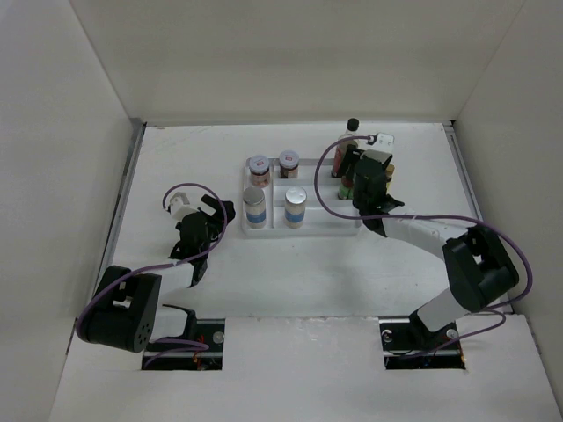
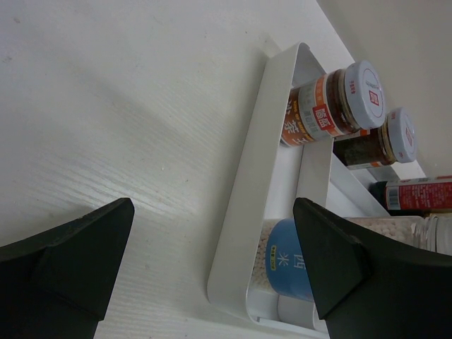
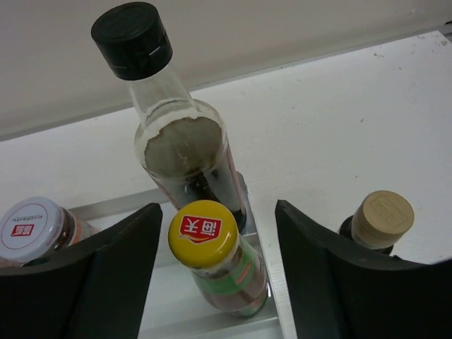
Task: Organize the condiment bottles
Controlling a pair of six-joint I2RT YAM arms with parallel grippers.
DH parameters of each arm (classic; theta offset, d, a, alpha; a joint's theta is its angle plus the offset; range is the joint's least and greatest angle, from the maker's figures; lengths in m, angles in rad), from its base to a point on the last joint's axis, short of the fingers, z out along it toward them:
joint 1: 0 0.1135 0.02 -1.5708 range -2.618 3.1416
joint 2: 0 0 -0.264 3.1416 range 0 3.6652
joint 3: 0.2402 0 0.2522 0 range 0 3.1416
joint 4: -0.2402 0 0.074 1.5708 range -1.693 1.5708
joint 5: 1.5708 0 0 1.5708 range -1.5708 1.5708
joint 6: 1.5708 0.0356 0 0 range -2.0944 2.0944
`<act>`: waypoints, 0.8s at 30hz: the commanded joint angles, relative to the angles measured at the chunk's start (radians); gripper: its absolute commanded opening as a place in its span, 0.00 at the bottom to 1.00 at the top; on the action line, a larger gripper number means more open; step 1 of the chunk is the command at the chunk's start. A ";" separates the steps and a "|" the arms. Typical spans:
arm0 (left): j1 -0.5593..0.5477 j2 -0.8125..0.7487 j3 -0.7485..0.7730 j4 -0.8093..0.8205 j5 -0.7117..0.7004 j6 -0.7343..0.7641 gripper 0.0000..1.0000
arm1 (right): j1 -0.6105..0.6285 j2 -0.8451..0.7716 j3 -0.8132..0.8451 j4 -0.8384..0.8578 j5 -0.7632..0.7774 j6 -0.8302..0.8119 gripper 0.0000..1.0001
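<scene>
Table (image 1: 290, 281): white, under both arms.

Tray (image 2: 254, 162): white, tiered. Its end wall lies just ahead of the left gripper (image 2: 212, 208), which hangs wide open and empty over bare table.

Tall bottle (image 3: 180, 152), black cap: stands in the tray just beyond the right gripper (image 3: 217, 207).

Sauce bottle (image 3: 212, 261), yellow cap: in the tray, between the right gripper's spread jaws. A gap shows on both sides, so no contact.

Blue-labelled jars (image 1: 254, 208), lower tier, and spice jars (image 2: 332, 106), upper tier: off to the right gripper's left.

Small bottle (image 3: 380, 220), tan cap: just outside the right-hand jaw, seemingly on the table, not in the tray.

Judgement: the sauce bottle is the step in hand. Centre the jaws on the glass below the cap and close gently. Travel straight up only. The tall bottle close behind looks easy to tip, and the small bottle crowds the outer jaw.
</scene>
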 commanded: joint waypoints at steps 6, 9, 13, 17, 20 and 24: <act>0.005 -0.006 0.029 0.053 0.012 -0.010 1.00 | -0.012 -0.228 -0.035 0.037 0.037 0.012 0.82; 0.005 -0.006 0.029 0.053 0.015 -0.013 1.00 | -0.077 -0.252 -0.044 -0.016 0.049 0.045 0.81; 0.005 -0.005 0.031 0.053 0.024 -0.016 1.00 | -0.159 -0.202 0.017 -0.205 0.023 0.102 0.79; 0.008 -0.003 0.031 0.053 0.024 -0.018 1.00 | -0.209 -0.173 0.042 -0.341 -0.013 0.153 0.80; 0.008 0.001 0.031 0.053 0.027 -0.021 1.00 | -0.240 -0.148 0.050 -0.398 -0.078 0.171 0.80; 0.008 0.006 0.031 0.058 0.036 -0.025 1.00 | -0.262 -0.098 0.082 -0.419 -0.142 0.190 0.78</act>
